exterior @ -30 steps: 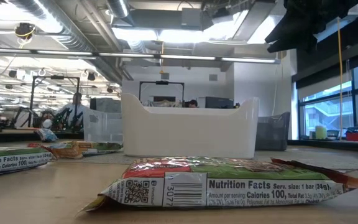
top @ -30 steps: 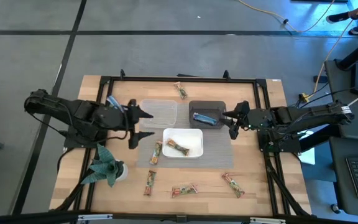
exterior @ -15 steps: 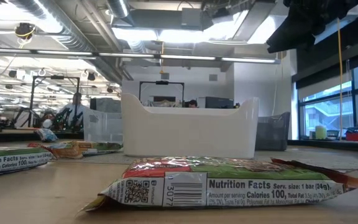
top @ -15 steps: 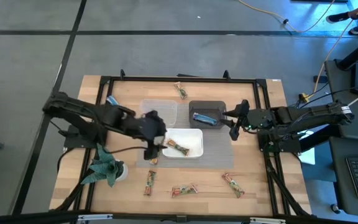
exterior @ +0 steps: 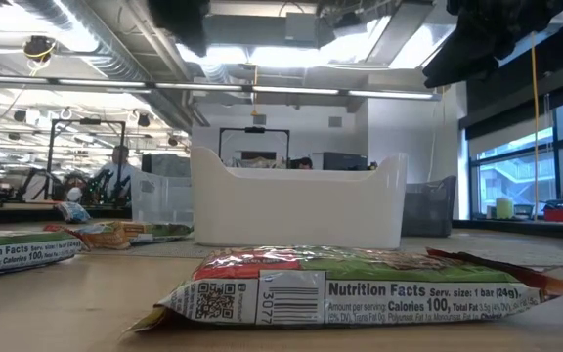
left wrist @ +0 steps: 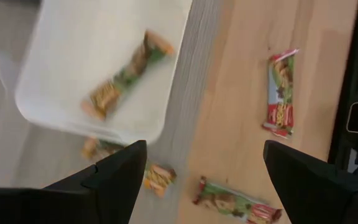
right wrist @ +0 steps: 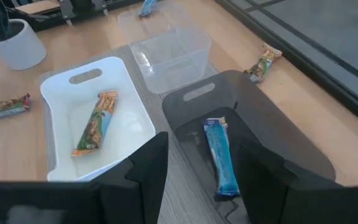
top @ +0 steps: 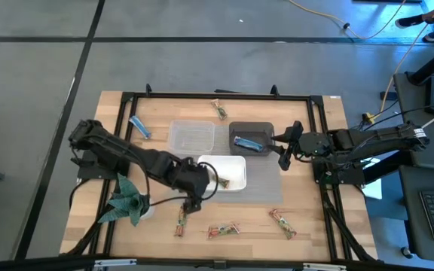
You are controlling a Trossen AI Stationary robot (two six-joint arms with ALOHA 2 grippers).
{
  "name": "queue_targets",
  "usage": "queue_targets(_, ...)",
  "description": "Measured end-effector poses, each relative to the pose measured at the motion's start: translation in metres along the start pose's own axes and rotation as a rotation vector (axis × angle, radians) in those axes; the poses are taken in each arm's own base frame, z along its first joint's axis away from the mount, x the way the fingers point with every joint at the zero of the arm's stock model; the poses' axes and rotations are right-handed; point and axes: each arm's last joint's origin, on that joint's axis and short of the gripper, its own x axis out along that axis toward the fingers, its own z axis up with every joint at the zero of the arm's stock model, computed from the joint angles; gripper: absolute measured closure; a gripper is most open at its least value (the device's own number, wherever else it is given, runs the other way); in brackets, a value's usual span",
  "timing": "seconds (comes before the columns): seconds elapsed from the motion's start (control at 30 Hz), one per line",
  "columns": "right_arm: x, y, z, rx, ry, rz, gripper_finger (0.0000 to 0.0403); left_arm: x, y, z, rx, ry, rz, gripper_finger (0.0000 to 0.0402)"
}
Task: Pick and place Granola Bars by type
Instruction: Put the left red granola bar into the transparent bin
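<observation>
My left gripper (top: 195, 190) is open above the near left corner of the white tub (top: 236, 160). In its wrist view the open gripper (left wrist: 205, 149) looks down on a tan bar (left wrist: 157, 177) lying on the grey mat beside that tub. Another tan bar (top: 217, 179) lies inside the white tub. A blue bar (top: 249, 143) lies in the dark tub (top: 252, 128). My right gripper (top: 283, 147) waits open at the dark tub's right side, its fingers (right wrist: 201, 162) above that blue bar (right wrist: 220, 155). Loose tan bars (top: 181, 220) (top: 223, 230) (top: 282, 222) lie along the near side.
A clear tub (top: 192, 136) stands left of the dark one. A blue bar (top: 139, 126) lies near the far left and a tan bar (top: 218, 109) near the far edge. The green paper plant in its white pot (top: 129, 200) stands under the left arm. A black frame (top: 217, 95) borders the table.
My left arm has swung from the clear tub's left side toward the table's near edge and right, and is still moving over the white tub's near left corner, above the tan bar beside it.
</observation>
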Motion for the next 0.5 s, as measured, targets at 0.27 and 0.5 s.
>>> queue_targets(0.27,0.0,0.001,0.0,0.05,0.014,0.03,0.0228,0.023,-0.031,-0.024,-0.202,0.093,0.026,0.0089)
queue_targets(0.5,0.0,0.001,-0.001,0.039,0.024,0.05,0.0228,0.06,-0.054,-0.047,-0.224,0.183,0.104,0.0089)
